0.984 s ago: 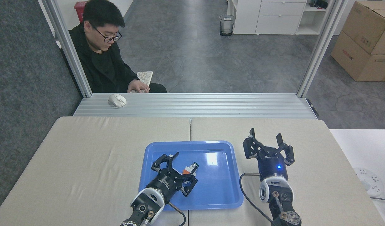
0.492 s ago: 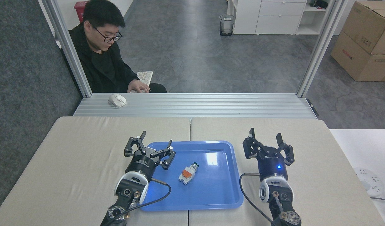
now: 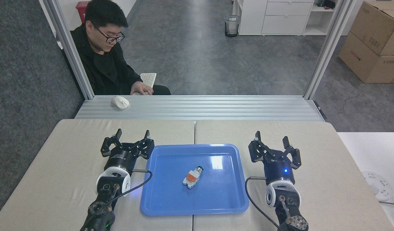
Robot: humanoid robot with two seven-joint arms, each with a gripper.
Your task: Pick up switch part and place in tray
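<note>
Now both grippers stand with their fingers spread apart and nothing between them. The left gripper (image 3: 132, 136) hovers over the beige table (image 3: 71, 160) just beside the left rim of the tray (image 3: 229, 205), its dark fingers pointing away toward the far edge of the table. Behind it sit the black wrist body and a white round joint, with a black cable looping from the wrist toward the tray's left edge. The right gripper (image 3: 272, 141) is on the other side of the tray, just off its right rim, also over the table, fingers up and wide. A small blue light glows on its black wrist, and a cable curls down from it on the tray side.

Between the two arms lies the blue tray, glossy, with rounded corners and a low rim, sitting across the seam where the two table halves meet. The switch part (image 3: 192, 177) lies on its side near the middle of the tray, apart from both grippers, its dark green cap pointing to the far right and its white base toward the near left, orange in between.

Beyond the table runs a ribbed metal ledge (image 3: 216, 107) with a white mouse (image 3: 120, 102) on it. A person (image 3: 103, 61) in black sits behind it, one hand on a keyboard (image 3: 148, 78).
</note>
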